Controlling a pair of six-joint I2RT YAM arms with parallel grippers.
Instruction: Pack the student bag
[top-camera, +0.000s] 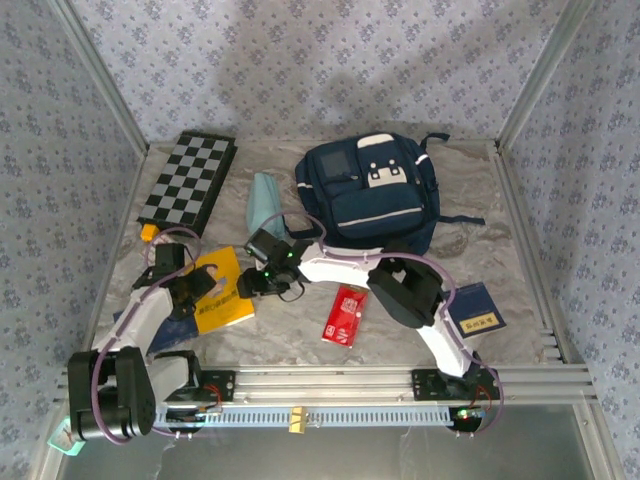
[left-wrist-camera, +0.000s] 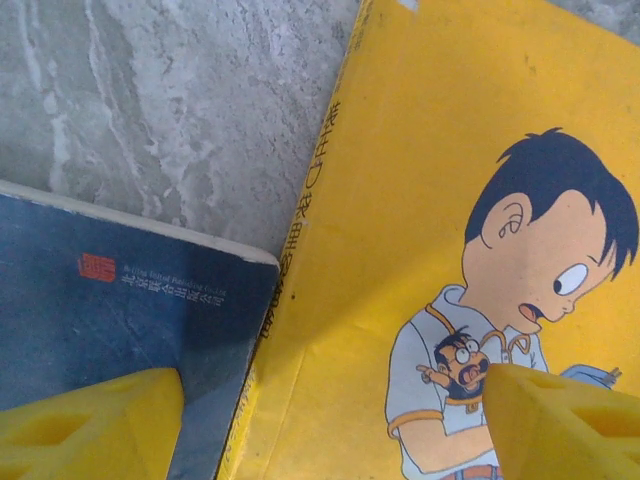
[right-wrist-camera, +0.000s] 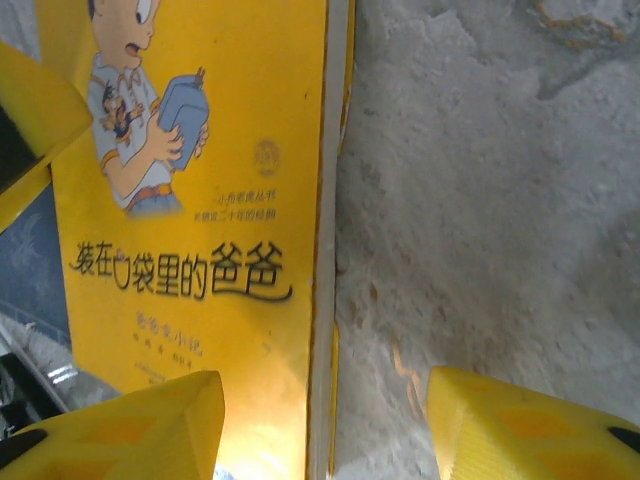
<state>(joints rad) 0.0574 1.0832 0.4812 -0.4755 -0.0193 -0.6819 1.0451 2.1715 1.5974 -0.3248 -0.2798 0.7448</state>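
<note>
The student bag (top-camera: 370, 195), a navy backpack with pale pocket patches, lies at the back of the table, apart from both grippers. A yellow picture book (top-camera: 222, 290) lies flat at front left. My left gripper (top-camera: 195, 290) is low over the yellow book's (left-wrist-camera: 420, 200) cover. It is open, one finger over a dark blue book (left-wrist-camera: 110, 310) and the other over the cartoon boy. My right gripper (top-camera: 262, 280) is open at the yellow book's (right-wrist-camera: 200, 260) right edge. One finger is above the cover and the other above bare table.
A black-and-white chessboard (top-camera: 190, 180) lies at back left with a small orange item (top-camera: 148, 232) near its corner. A light blue soft item (top-camera: 265, 200) sits left of the bag. A red packet (top-camera: 345, 315) and a blue booklet (top-camera: 478, 310) lie at the front.
</note>
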